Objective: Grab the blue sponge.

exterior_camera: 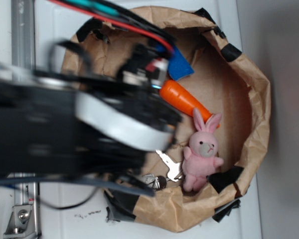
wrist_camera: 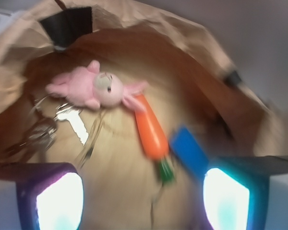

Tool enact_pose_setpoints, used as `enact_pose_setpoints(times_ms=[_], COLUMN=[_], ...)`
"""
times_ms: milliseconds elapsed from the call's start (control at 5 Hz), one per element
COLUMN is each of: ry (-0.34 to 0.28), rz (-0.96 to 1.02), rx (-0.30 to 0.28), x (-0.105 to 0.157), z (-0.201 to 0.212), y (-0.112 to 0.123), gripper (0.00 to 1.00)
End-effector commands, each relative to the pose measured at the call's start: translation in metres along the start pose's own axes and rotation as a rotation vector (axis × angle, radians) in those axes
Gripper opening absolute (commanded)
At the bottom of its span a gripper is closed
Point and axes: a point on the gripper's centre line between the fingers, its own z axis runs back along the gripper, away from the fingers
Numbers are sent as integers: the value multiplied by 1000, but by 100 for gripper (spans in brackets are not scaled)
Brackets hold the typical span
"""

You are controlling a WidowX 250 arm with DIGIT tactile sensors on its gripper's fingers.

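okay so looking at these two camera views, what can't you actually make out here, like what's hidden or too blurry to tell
- Exterior view: the blurred arm covers the tool; open or shut cannot be told there.
- Exterior view: the blue sponge is partly hidden by the arm and cables.
- Exterior view: the carrot has its leafy end under the arm.
- Wrist view: motion blur smears the keys and sponge; the sponge's near end is cut off by the right finger.
- Contact between the tool and sponge: cannot tell.

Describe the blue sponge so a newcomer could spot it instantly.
Look inside the rolled-down brown paper bag. The blue sponge lies on its floor beside the orange carrot, near the carrot's green end. It is the only flat, blue rectangle there.
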Motion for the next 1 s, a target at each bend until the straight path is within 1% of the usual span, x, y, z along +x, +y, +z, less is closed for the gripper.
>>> enact_pose_setpoints(times_ms=[0,200,400,600,800], ry=[-6,-8,-18,25,55], rz=[-91,-115,-170,-201,-185], rx=[-9,1,-18,-10,0], x=[-1,-18,-24,-21,-21], z=[-28,-27,-39,-56,-66], y=[25,36,43,43,46], gripper=[100,100,100,100,100])
